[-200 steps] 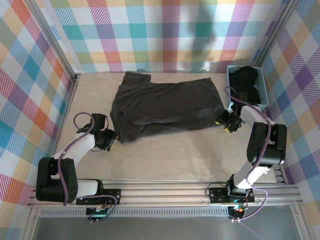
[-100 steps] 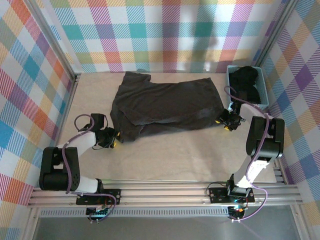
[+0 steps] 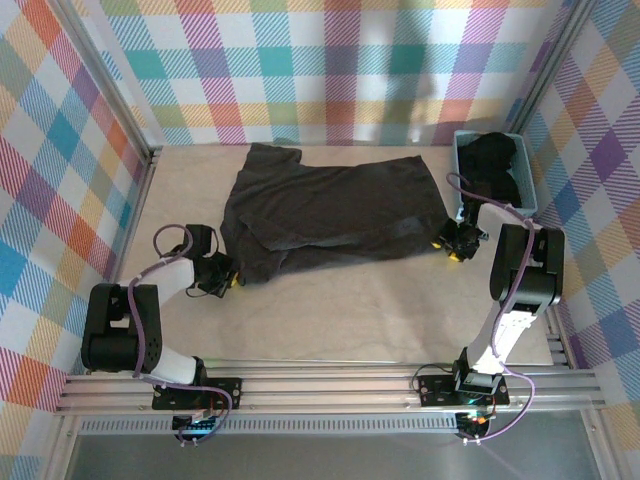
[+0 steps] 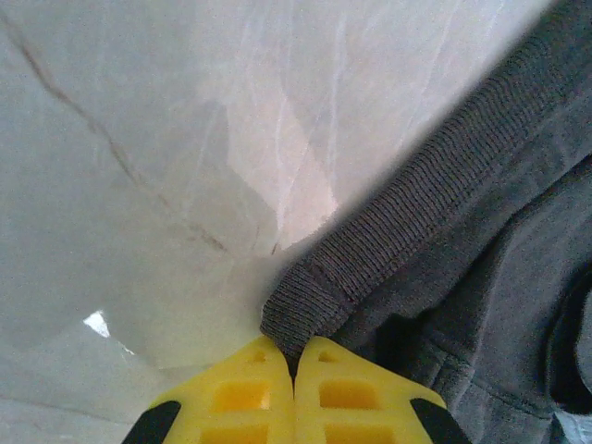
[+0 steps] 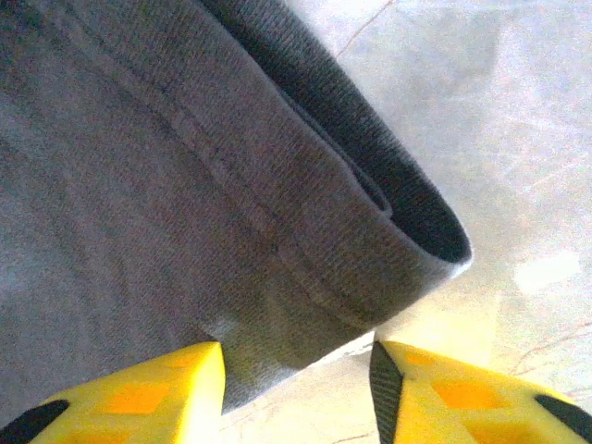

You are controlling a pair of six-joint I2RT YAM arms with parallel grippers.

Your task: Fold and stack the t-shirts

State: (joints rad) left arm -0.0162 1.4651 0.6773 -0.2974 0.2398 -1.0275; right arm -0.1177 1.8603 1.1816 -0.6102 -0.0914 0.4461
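Left wrist view: the left gripper (image 4: 294, 356) has just snapped closed on a hem corner of the t-shirt (image 4: 444, 240), jaws meeting at the bottom of the frame. From above, the shirt lies spread across the upper middle of the table (image 3: 350, 320). At its lower-right corner the right gripper (image 5: 296, 365) has narrowed slightly but stands parted around the rolled hem. With one corner secured, the fold likely waits on the second pinch. Another dark shirt (image 3: 495, 160) sits in the basket (image 3: 462, 150), upper right.

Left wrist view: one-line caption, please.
Left gripper shut on the ribbed corner of the dark t-shirt lying on the table.
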